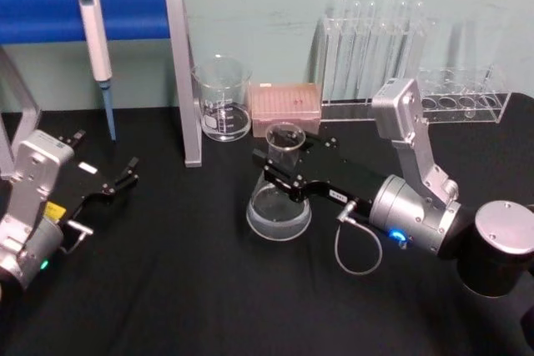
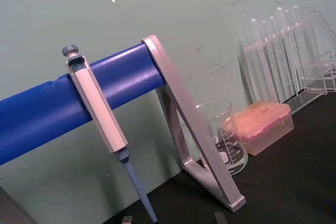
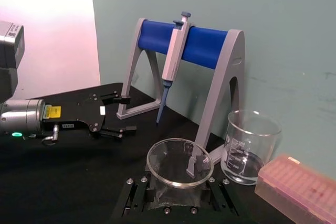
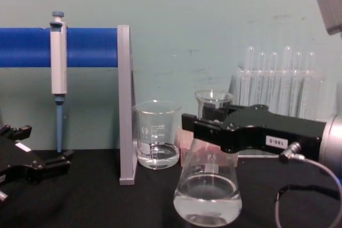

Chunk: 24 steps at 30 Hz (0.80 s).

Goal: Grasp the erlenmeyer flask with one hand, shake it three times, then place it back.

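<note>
Nearest the chest lens, logged the right gripper [image 4: 209, 130] pinching the neck of the erlenmeyer flask [image 4: 207, 185], fingers pressed to the glass on either side, just under the flared rim. Noted clear liquid [image 4: 207, 200] pooled in the wide base, well below the neck. Could not settle whether the base rests on the black cloth [image 1: 183, 289] or hangs just off it.

Judged step in hand: shaking done, setting down under way. For a good shake: lift clear first, keep the pinch firm, swing in short strokes, hold the mouth upward so nothing slops. Steer away from the beaker [image 1: 222, 99] and pink tip box [image 1: 287, 102] just behind, and the grey stand leg [image 1: 185, 72] near them. Set down base-flat afterwards.

Logged left gripper [image 1: 121, 179] parked well to the left, fingers spread, holding nothing.

Surroundings: black cloth over the table; pale green wall [image 1: 267, 6] behind; pipette [image 1: 96, 35] hung on blue bar [image 1: 42, 12]; test tubes [image 1: 371, 39] in clear rack [image 1: 467, 102], back right.
</note>
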### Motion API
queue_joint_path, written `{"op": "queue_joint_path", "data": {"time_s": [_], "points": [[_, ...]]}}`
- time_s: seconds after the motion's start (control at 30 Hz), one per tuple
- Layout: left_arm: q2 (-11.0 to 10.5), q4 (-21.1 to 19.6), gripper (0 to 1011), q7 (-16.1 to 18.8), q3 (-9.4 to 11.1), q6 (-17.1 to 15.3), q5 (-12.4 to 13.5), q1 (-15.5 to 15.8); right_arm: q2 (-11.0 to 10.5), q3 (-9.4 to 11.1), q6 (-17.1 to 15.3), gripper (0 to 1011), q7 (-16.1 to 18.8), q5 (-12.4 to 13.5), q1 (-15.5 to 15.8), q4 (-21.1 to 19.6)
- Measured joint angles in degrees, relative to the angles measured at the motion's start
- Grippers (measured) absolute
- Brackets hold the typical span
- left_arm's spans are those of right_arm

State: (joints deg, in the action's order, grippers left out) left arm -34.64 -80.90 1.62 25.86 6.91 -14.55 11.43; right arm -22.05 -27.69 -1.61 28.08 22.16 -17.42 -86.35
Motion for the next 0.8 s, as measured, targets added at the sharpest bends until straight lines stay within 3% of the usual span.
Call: {"op": "queue_joint_path", "data": {"time_s": [0.8], "points": [[0.0, 0.0, 1001, 0.0, 0.0, 0.0, 0.0, 0.0, 1.0, -0.7, 1.9, 456, 1.3, -0.3, -0.4, 4.8]]}}
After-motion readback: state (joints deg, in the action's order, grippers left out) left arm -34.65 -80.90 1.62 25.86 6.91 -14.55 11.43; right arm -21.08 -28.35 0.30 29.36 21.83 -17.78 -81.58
